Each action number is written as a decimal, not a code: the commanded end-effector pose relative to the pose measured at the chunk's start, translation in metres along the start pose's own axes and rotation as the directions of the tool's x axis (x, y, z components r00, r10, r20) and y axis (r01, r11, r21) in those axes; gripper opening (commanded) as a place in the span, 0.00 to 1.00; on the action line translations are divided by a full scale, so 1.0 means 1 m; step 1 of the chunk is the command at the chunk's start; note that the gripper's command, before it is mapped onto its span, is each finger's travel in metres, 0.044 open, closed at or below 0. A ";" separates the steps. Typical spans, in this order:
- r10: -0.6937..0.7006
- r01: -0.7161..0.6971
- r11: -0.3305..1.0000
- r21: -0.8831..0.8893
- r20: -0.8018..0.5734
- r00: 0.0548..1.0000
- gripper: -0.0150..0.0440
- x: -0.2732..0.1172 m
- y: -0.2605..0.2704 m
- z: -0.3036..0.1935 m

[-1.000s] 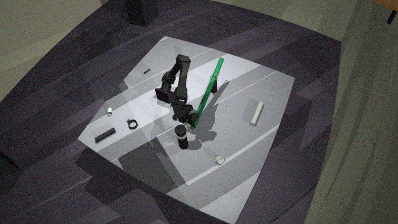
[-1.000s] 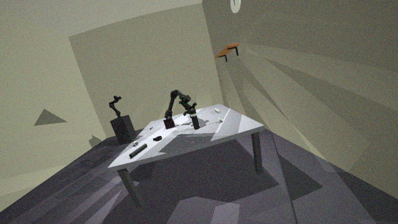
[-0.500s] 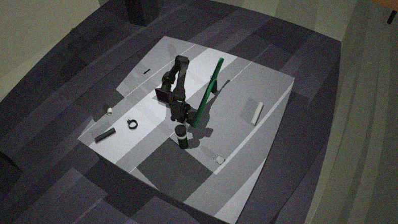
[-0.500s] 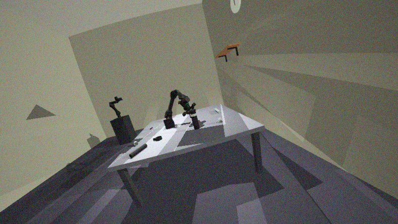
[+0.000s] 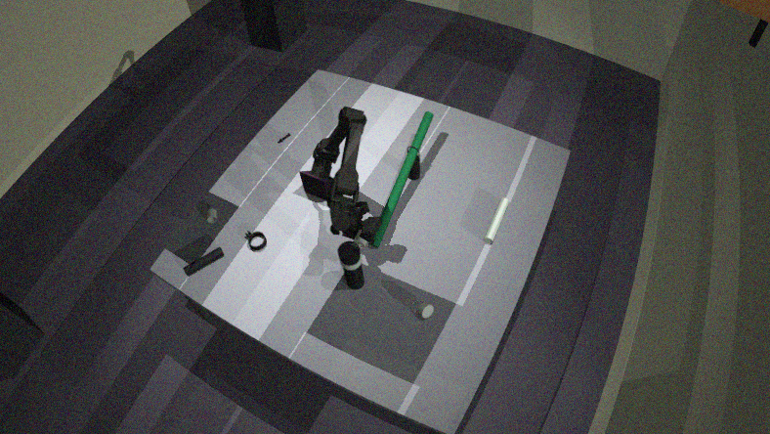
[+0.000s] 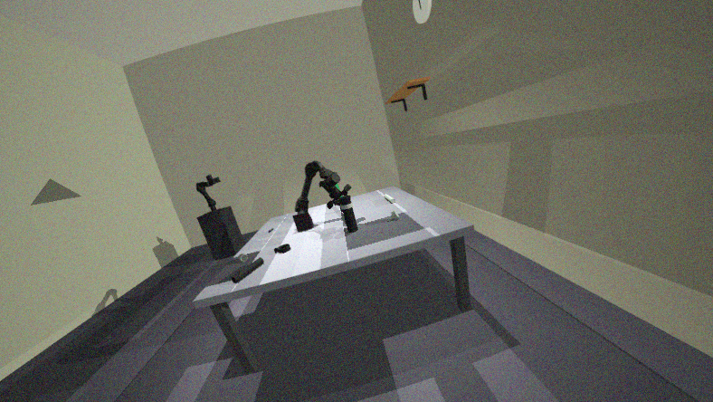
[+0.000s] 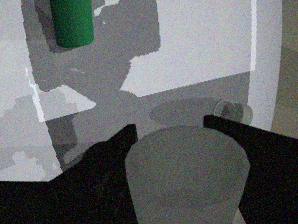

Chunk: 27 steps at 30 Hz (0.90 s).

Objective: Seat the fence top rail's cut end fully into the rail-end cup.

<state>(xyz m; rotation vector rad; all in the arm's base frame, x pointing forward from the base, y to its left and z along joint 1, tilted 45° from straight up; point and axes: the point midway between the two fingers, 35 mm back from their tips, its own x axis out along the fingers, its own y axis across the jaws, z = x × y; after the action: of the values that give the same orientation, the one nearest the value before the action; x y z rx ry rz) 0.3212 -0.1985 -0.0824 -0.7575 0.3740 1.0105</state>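
Observation:
The green rail slopes through the loop cap on the small post. Its near cut end hangs free beside the gripper, upper left in the wrist view. The big post stands upright, with a pale brace band near its black cap. My gripper is beside the post top, shut on the grey rail-end cup. The rail is outside the cup and not between the fingers. The cup's joint to the band is hidden.
On the table lie a pale tube, a pale cup, a smaller pale piece, a black ring clamp, a black tube and a small dark piece.

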 end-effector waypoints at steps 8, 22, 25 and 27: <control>0.000 0.000 1.000 0.002 -0.001 1.000 0.25 0.000 0.000 0.000; 0.000 0.000 1.000 0.001 -0.001 1.000 0.74 -0.002 -0.001 0.002; 0.000 0.000 1.000 -0.003 0.001 1.000 0.88 -0.008 -0.005 0.009; 0.000 0.000 1.000 -0.007 0.003 1.000 0.97 -0.014 -0.008 0.015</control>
<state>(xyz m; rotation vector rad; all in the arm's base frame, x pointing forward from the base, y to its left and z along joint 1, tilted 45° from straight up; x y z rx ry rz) 0.3202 -0.1979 -0.0742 -0.7485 0.3758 1.0137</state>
